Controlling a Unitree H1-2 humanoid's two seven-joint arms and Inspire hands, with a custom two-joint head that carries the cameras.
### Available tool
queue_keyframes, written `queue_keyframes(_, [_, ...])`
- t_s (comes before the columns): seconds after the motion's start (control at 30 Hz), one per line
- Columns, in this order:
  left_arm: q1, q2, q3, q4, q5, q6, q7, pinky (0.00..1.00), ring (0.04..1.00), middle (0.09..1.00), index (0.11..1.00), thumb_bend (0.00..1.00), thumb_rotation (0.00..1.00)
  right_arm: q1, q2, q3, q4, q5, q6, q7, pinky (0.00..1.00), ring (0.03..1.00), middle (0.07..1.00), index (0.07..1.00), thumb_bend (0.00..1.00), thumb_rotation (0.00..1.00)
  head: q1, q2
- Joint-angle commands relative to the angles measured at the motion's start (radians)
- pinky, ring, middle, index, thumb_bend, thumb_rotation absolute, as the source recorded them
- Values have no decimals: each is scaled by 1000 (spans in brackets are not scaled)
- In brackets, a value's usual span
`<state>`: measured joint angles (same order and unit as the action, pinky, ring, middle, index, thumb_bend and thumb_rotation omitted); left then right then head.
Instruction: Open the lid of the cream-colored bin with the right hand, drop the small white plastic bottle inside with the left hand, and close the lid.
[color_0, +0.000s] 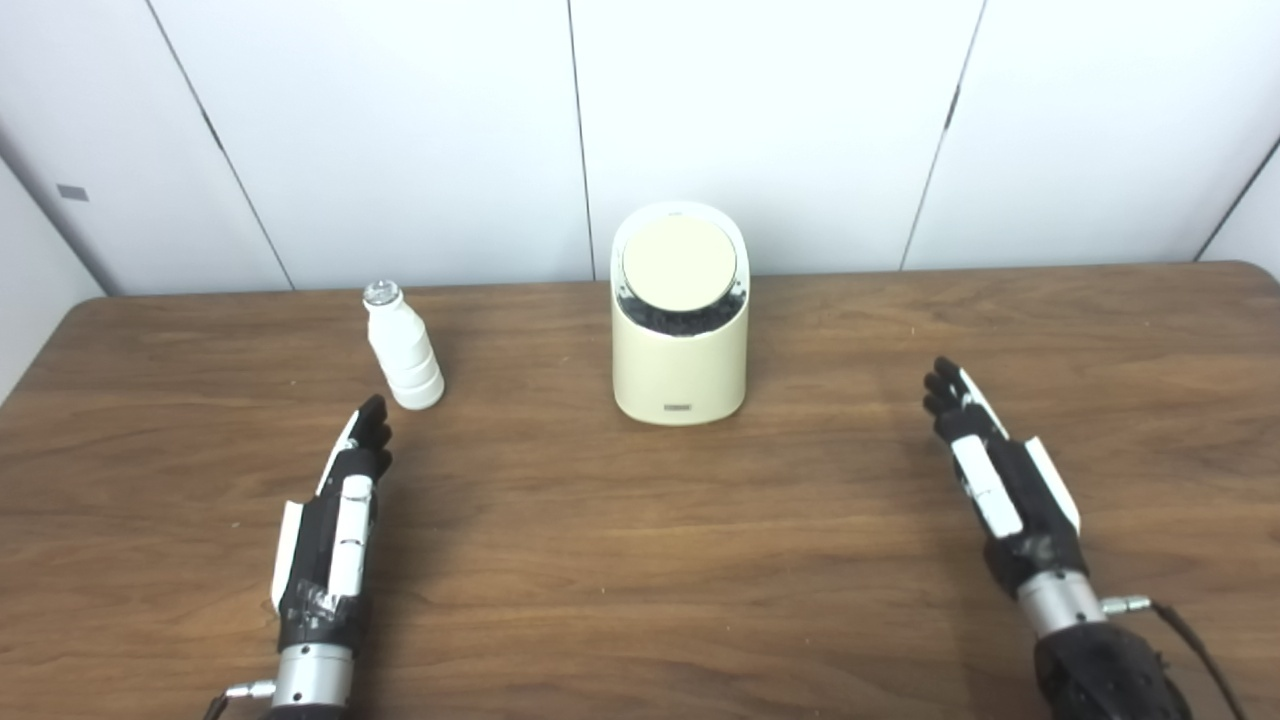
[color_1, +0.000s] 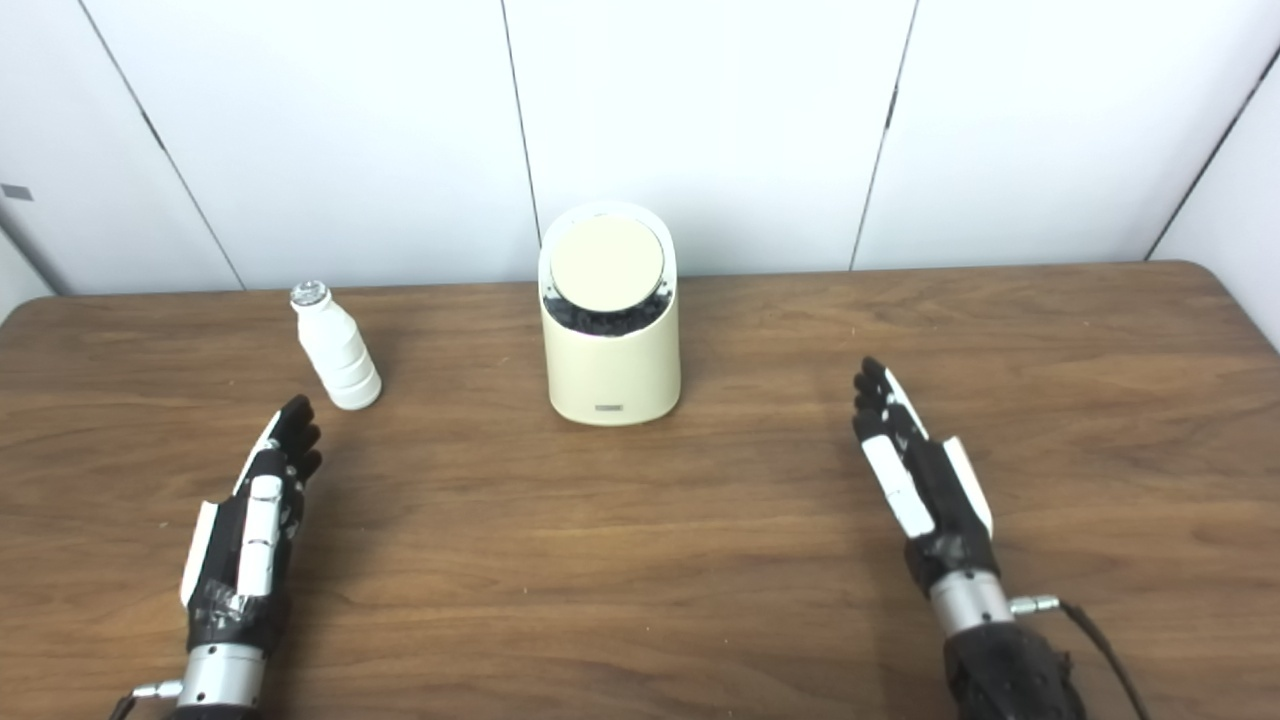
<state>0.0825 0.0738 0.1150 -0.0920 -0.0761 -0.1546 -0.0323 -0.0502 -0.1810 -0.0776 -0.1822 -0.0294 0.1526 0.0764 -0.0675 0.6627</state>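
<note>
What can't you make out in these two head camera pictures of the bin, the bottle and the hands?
- Bin inside: both views, hidden by the lid.
- Bin's small front label: too small to read.
- Bottle contents: opaque.
- Left hand and right hand palms: turned away, edge-on.

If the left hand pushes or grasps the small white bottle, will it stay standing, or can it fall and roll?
The white bottle stands upright, tall and narrow, so a push near its cap would probably tip it. Its round ribbed body would likely roll on the table once down. It looks like light plastic, so the left hand should grasp low and gently.
</note>
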Motion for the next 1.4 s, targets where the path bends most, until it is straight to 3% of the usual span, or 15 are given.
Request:
queue_keyframes(0.0, [5, -19, -10, 38, -1, -9, 8, 992, 982, 973, 953, 460, 906, -78, -15, 14, -52, -13, 15, 9, 973, 940, 960, 965, 699, 805, -1, -1])
queue_keyframes(0.2, [11, -24, -13, 33, 5, -7, 10, 996, 990, 980, 965, 435, 908, -189, -23, 48, -55, -46, 95, 8, 997, 965, 964, 963, 680, 765, -3, -2])
queue_keyframes(0.33, [14, -29, -14, 32, 3, -13, 10, 991, 985, 977, 965, 424, 906, -272, -40, 90, -42, -121, 136, 8, 913, 948, 962, 964, 706, 768, -8, 0])
queue_keyframes(0.43, [15, -33, -16, 30, 5, -13, 11, 998, 986, 976, 964, 416, 905, -335, -52, 140, -47, -204, 202, 17, 896, 943, 955, 962, 736, 671, -7, -3])
queue_keyframes(0.6, [18, -36, -22, 28, 30, -10, 17, 995, 983, 971, 960, 394, 884, -432, -61, 206, -9, -288, 253, 33, 873, 934, 947, 953, 757, 569, -3, -8])
queue_keyframes(0.83, [26, -45, -28, 3, 56, 17, 35, 978, 971, 964, 950, 328, 795, -541, -63, 267, 77, -355, 244, 49, 853, 937, 953, 953, 794, 478, -1, -10])
queue_keyframes(1.0, [27, -50, -29, 2, 43, 15, 27, 990, 982, 974, 959, 302, 801, -608, -55, 283, 122, -377, 264, 60, 844, 933, 955, 950, 792, 408, -1, -9])
queue_keyframes(1.3, [29, -54, -31, 4, 42, 14, 26, 978, 973, 966, 952, 330, 792, -691, -44, 321, 231, -440, 238, 49, 812, 899, 927, 928, 826, 407, 2, -7])
queue_keyframes(1.37, [29, -57, -31, 7, 29, 5, 21, 997, 989, 975, 958, 317, 855, -701, -42, 332, 245, -451, 235, 52, 794, 896, 926, 930, 814, 402, 3, -7])
